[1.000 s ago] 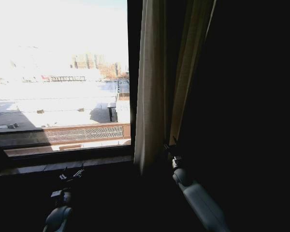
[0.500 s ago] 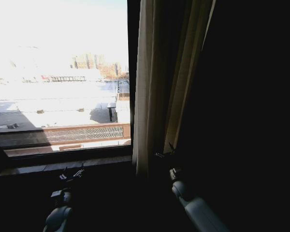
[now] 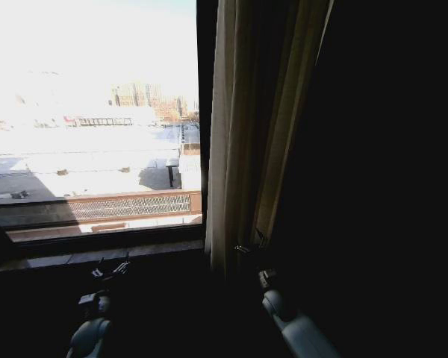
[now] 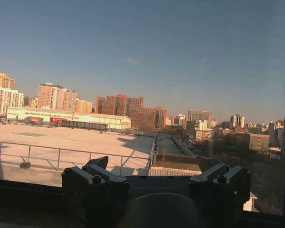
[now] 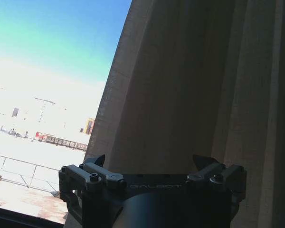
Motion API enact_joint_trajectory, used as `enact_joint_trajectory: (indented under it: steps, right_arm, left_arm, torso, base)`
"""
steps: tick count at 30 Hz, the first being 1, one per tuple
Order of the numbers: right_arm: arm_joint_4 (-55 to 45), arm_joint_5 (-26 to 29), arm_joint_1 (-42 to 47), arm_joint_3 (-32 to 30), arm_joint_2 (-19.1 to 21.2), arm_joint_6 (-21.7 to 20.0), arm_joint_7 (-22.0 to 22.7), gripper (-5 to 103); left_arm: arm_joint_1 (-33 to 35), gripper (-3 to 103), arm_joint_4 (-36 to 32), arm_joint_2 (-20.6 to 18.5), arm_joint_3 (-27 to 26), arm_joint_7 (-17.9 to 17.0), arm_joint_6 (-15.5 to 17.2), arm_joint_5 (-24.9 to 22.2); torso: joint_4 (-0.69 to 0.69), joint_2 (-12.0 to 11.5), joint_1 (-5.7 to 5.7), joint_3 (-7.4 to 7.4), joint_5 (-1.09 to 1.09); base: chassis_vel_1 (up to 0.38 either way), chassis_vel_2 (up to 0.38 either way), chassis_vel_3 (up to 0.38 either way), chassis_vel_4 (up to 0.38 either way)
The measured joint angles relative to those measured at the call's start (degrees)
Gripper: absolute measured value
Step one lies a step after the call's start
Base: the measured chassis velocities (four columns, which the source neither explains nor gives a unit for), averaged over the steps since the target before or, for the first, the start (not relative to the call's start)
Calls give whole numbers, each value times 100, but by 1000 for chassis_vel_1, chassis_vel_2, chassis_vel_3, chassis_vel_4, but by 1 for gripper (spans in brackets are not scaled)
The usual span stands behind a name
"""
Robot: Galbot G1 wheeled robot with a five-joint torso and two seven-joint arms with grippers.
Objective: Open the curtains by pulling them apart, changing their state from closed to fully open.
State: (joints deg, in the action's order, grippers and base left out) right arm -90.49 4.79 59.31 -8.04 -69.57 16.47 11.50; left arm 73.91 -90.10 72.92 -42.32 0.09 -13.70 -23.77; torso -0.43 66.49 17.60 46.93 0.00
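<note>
Window-side curtains (image 3: 235, 134), right gripper (image 3: 250, 246) seemingly touching.

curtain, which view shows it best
The right wrist view: the curtain spreads close across it, weave and pleats plain, just beyond the open right end effector. The head view has it bunched, dim. The left wrist view faces the window.

A dark upper-floor room: its window (image 3: 97, 149) looks out over flat rooftops (image 4: 71, 137) and distant towers.
</note>
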Motion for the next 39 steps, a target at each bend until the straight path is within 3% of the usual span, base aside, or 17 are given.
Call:
enact_joint_trajectory:
  steps: [10,12,16,20,39]
  right_arm:
    - [-23,-25,0,53,67,-144,78,100]
    - [-109,-51,9,73,81,-339,124,100]
    - [-324,-176,-1,76,85,-1182,200,100]
    - [-393,-95,-67,73,59,-1575,231,100]
    - [-447,197,-121,63,16,-1550,142,100]
  left_arm:
    - [0,100,0,0,0,0,0,0]
    - [0,100,0,0,-1,0,0,0]
    - [0,100,0,0,-4,-1,0,0]
    - [0,100,0,0,-1,-1,0,0]
    - [0,100,0,1,0,1,0,0]
  torso:
    - [-1,-1,1,0,2]
    - [2,1,-4,-2,2]
    - [3,4,-5,-3,-4]
    - [0,0,-1,1,0]
    - [-1,-1,-2,0,2]
  base:
    - [190,13,-191,-11]
    - [280,57,-302,-57]
    - [175,44,-168,-45]
    - [40,9,-42,-10]
    - [-19,3,20,3]
